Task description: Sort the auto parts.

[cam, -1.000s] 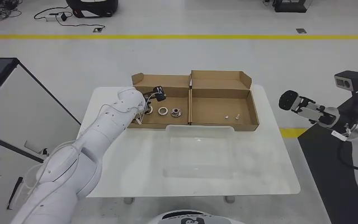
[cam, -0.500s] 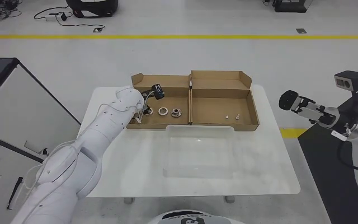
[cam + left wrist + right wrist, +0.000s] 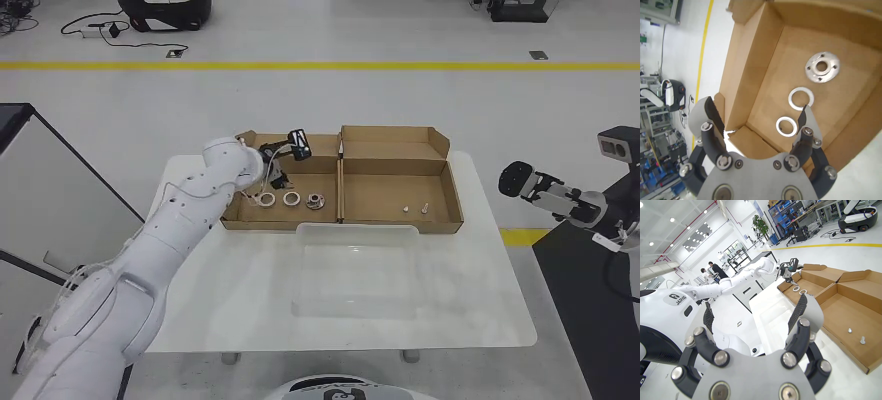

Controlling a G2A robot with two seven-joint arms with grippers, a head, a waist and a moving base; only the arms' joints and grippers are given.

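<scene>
Disc of metal (image 3: 813,61) lies farthest from our left gripper (image 3: 756,103) in the cardboard box (image 3: 776,75), the big white ring (image 3: 790,98) nearer, the small white ring (image 3: 786,118) just below the gripper. We see both grippers spread apart, holding nothing; our right gripper (image 3: 755,302) hangs beside the bench (image 3: 829,355).

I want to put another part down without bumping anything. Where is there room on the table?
The right box is mostly bare behind the bolts by its front wall. The table is bare either side of the clear tray. The left box is crowded: two white rings, a metal flange, with the left gripper above.
</scene>
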